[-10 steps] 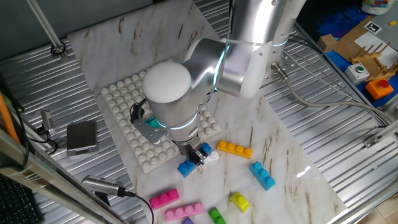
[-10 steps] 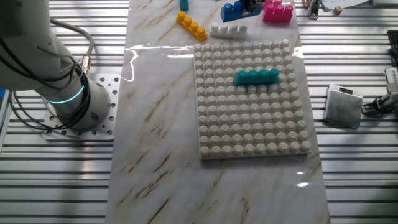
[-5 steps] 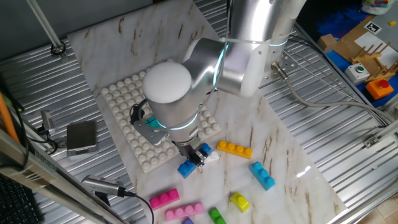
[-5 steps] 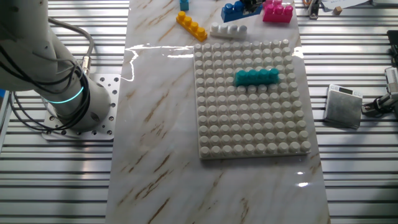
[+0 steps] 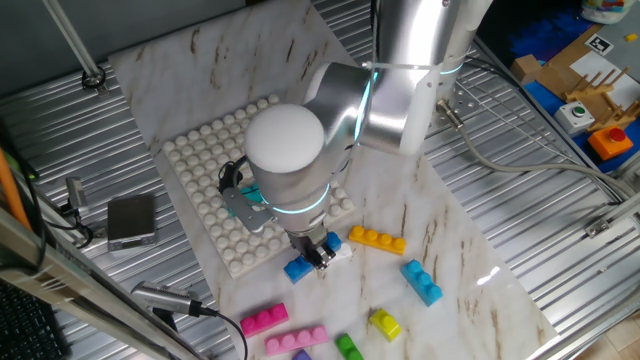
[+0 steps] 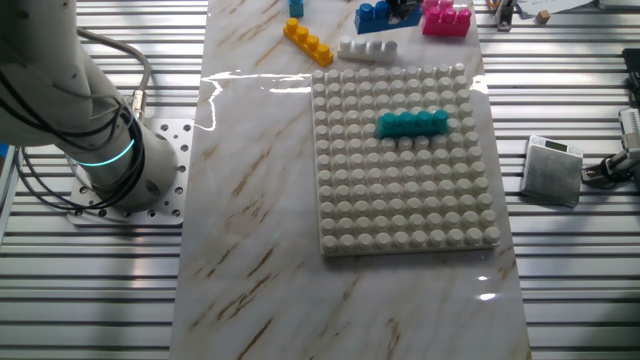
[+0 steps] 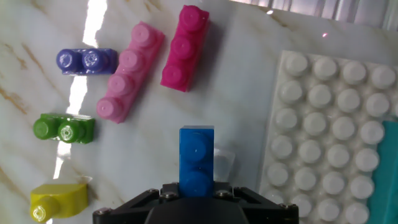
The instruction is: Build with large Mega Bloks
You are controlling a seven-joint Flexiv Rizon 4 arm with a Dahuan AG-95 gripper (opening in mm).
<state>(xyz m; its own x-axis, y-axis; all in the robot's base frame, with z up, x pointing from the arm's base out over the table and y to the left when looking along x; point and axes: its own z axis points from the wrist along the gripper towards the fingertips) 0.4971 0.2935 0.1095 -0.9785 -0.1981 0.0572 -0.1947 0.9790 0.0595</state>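
Baseplate: a white studded plate (image 6: 408, 160) lies flat on the marble-patterned tabletop (image 6: 250, 200); it is the one thing here that bears other pieces.
On the baseplate: a single teal brick (image 6: 411, 124) sits pressed onto the studs, lengthwise along a row in the half nearer the loose bricks.
Writing: no label or lettering can be read on any brick or on the arm.
Pincer: the gripper (image 7: 196, 188) points down just off the baseplate's edge; in the hand view a blue brick (image 7: 196, 159) stands out from between its black fingers, so it looks pinched on that brick, though the contact itself is hidden under the finger housing.
Blue brick: in the hand view it lies lengthwise just beside the plate's edge, with a white brick (image 5: 341, 252) peeking out from its side nearer the plate.
Loose bricks, hand view: a magenta brick (image 7: 185, 48) and a pale pink brick (image 7: 131, 71) lie side by side, close together; a purple brick (image 7: 86, 61), a green brick (image 7: 63, 129) and a yellow brick (image 7: 59, 200) lie in a line beyond them.
Loose bricks, fixed view: an orange brick (image 5: 377, 240) and a light blue brick (image 5: 422, 281) lie apart on the marble.
Off the marble: a small grey box (image 6: 553, 170) sits on the ribbed metal.
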